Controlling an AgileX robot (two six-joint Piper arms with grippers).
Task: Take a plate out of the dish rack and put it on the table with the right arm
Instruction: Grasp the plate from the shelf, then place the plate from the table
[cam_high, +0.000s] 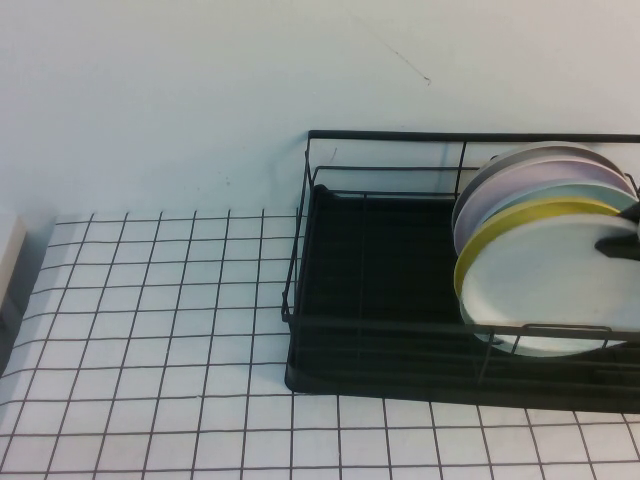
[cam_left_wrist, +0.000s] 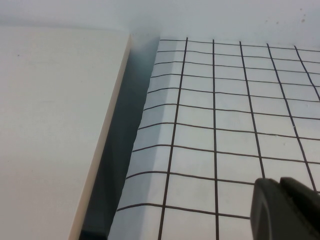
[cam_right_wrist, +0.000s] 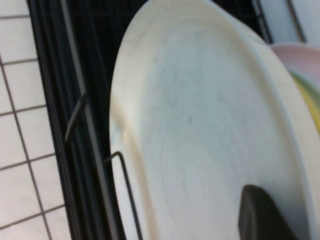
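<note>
The white plate (cam_high: 545, 285) stands at the front of a row of plates in the black dish rack (cam_high: 370, 300), behind the rack's front rail. Behind it stand a yellow plate (cam_high: 520, 215), a mint-green plate (cam_high: 560, 192) and a lilac-grey plate (cam_high: 500, 172). My right gripper (cam_high: 618, 243) reaches in from the right edge and is shut on the white plate's upper right rim. In the right wrist view one finger (cam_right_wrist: 257, 212) lies on the plate's face (cam_right_wrist: 200, 115); the other is hidden behind it. My left gripper (cam_left_wrist: 280, 192) is shut and empty over the gridded table (cam_left_wrist: 225, 125), out of the high view.
The gridded table (cam_high: 160, 330) stretches left of and in front of the rack. A cream-white slab (cam_left_wrist: 50, 125) lies beyond the table's left edge, also seen in the high view (cam_high: 8, 250). A pale wall (cam_high: 200, 100) stands behind the rack.
</note>
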